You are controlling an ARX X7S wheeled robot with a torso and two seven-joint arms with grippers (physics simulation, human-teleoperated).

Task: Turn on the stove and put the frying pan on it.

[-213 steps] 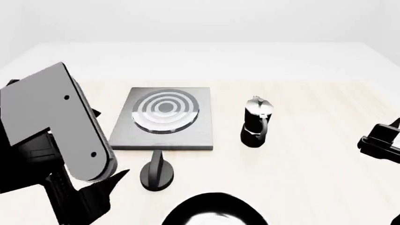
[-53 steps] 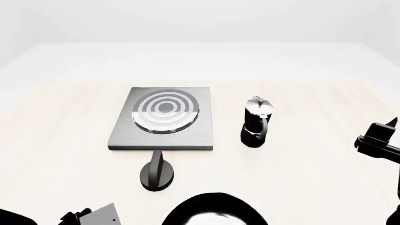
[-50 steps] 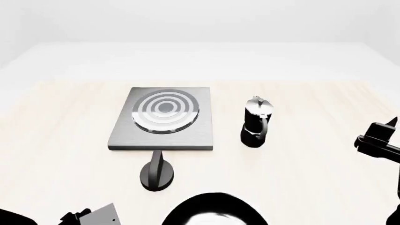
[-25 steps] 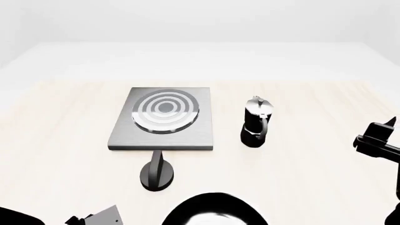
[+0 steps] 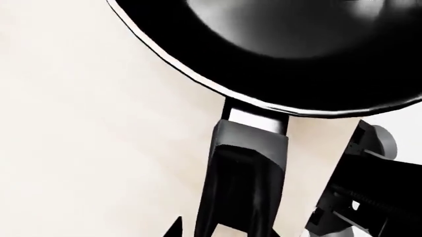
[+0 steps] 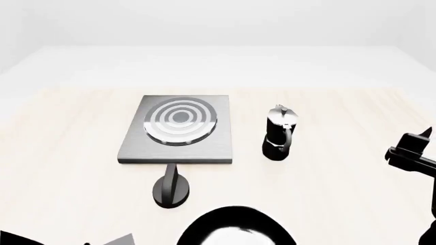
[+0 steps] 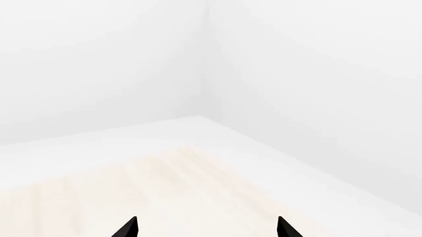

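Left fingers (image 5: pixel 359 192): spread unclear; frying pan (image 5: pixel 290 54) handle runs between them, pinched. Right fingers (image 7: pixel 135 228) spread, well apart. Pan on bench (image 6: pixel 68 168) beside stove (image 6: pixel 178 130); left nearer.

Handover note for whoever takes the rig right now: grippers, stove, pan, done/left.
Left gripper: both tips show, one on each side of the frying pan handle; it is pinched between them.
Right gripper: open, empty, off to the right over the table.
The stove sits mid-table with its knob in front. The pan lies at the near edge, not on the burner.
Done: nothing shows as finished.
Left: turn the knob, then set the pan on the stove.
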